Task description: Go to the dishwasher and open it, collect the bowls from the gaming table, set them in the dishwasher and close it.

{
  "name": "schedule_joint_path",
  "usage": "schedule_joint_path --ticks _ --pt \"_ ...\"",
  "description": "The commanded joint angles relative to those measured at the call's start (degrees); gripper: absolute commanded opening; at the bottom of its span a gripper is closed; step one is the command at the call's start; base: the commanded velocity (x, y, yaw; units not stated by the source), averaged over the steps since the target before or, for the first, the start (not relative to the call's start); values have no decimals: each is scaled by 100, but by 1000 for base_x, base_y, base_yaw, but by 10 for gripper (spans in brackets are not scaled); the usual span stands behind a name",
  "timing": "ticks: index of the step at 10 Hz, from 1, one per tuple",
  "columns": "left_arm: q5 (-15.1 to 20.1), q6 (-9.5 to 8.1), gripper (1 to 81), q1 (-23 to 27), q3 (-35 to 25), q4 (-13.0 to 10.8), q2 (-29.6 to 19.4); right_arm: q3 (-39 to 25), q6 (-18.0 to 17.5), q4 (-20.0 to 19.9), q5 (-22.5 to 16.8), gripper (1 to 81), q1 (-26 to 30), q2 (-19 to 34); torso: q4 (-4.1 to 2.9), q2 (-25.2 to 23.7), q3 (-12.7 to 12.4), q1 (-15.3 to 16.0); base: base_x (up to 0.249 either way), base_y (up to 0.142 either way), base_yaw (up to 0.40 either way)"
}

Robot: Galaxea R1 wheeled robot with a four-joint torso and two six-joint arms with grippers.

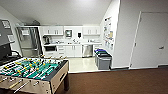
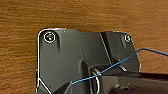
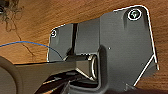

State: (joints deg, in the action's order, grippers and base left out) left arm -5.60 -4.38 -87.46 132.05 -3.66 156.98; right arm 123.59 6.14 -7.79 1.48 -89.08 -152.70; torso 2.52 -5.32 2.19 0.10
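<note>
The dishwasher (image 1: 87,50) is a stainless-steel front set in the white kitchenette cabinets at the far end of the room, and its door is shut. It stands well ahead of me, beyond a strip of pale floor (image 1: 80,64). The bowls are out of view. Both wrist views look down on a brown wood-grain surface past the robot's dark plate.
A green table-football table (image 1: 30,70) with rods stands close at the lower left. Grey bins (image 1: 103,60) with blue and green lids sit against the right wall near the dishwasher. A steel fridge (image 1: 28,41) is at the far left and a white door (image 1: 150,40) at the right. Brown floor (image 1: 112,81) lies ahead.
</note>
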Motion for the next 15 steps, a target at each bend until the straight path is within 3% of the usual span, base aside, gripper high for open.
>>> schedule_joint_path --ticks 1,15 --pt "252 7 811 347 -47 -47 -122 -11 36 49 -306 811 324 132 0 0 0 0 229 0 0" --pt "217 -19 811 347 -47 -12 -122 103 44 49 -271 811 369 114 0 2 0 2 266 0 0"
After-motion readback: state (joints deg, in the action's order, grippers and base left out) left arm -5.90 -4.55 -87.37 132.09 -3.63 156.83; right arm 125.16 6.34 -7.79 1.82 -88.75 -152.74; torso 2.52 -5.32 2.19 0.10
